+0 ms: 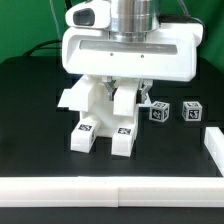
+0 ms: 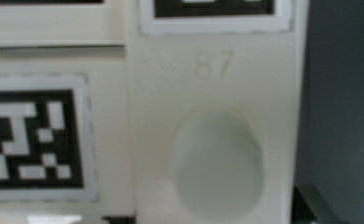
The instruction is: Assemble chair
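My hand (image 1: 115, 88) is about half open, pinching the top of the chair (image 1: 97, 122), which stands right under it on the black worktop (image 1: 30, 110). A cube (image 1: 158, 111) and a second cube (image 1: 190, 110) lie near, to the exterior view's right.
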Robot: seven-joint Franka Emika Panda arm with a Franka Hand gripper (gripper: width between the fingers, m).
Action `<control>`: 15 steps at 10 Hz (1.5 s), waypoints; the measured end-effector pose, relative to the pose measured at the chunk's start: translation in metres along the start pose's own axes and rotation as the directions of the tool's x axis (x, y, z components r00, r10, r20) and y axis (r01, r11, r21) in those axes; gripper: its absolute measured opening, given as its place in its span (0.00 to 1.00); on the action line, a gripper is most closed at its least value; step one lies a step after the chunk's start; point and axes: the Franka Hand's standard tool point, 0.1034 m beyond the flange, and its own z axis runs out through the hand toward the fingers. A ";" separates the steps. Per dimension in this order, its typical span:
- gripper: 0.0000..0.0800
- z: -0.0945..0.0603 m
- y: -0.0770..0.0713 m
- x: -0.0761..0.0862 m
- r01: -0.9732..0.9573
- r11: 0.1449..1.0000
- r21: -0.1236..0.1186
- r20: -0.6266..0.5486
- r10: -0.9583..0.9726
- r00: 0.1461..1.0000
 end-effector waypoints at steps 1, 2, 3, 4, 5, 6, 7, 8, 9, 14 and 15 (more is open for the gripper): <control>0.36 0.000 0.000 0.003 0.009 1.000 0.000 -0.003 -0.009 1.000; 0.36 0.000 0.000 0.003 0.009 1.000 0.000 -0.004 -0.009 1.000; 0.39 0.000 0.000 0.002 0.009 1.000 -0.001 -0.003 -0.009 1.000; 0.39 0.000 0.000 0.002 0.009 1.000 -0.001 -0.003 -0.009 1.000; 0.61 0.000 0.000 0.002 0.009 1.000 -0.001 -0.003 -0.009 1.000; 0.77 0.000 0.000 0.002 0.009 1.000 -0.001 -0.002 -0.009 1.000; 0.77 0.000 0.000 0.002 0.009 1.000 -0.001 -0.002 -0.009 1.000; 0.80 0.000 0.000 0.002 0.009 1.000 -0.001 -0.002 -0.009 1.000; 0.81 0.000 0.000 0.002 0.009 1.000 -0.001 -0.002 -0.009 1.000; 0.81 -0.005 0.009 0.004 0.026 1.000 0.003 -0.007 -0.026 1.000; 0.81 -0.003 0.013 0.006 0.030 1.000 0.001 -0.005 -0.030 1.000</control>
